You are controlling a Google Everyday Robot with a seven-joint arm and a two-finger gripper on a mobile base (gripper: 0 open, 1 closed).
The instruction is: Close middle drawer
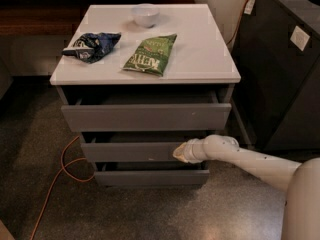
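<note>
Camera view: end effector [179, 153] at middle drawer [130, 152] front

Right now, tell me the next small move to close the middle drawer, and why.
Probably push straight inward: the gripper rests against the right part of the middle drawer front, which is partly open, its tray showing behind.

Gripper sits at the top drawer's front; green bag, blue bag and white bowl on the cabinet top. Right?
No. The camera view shows the gripper at the front of the middle drawer, near its right end. The green bag, blue bag and white bowl are on the cabinet top.
</note>
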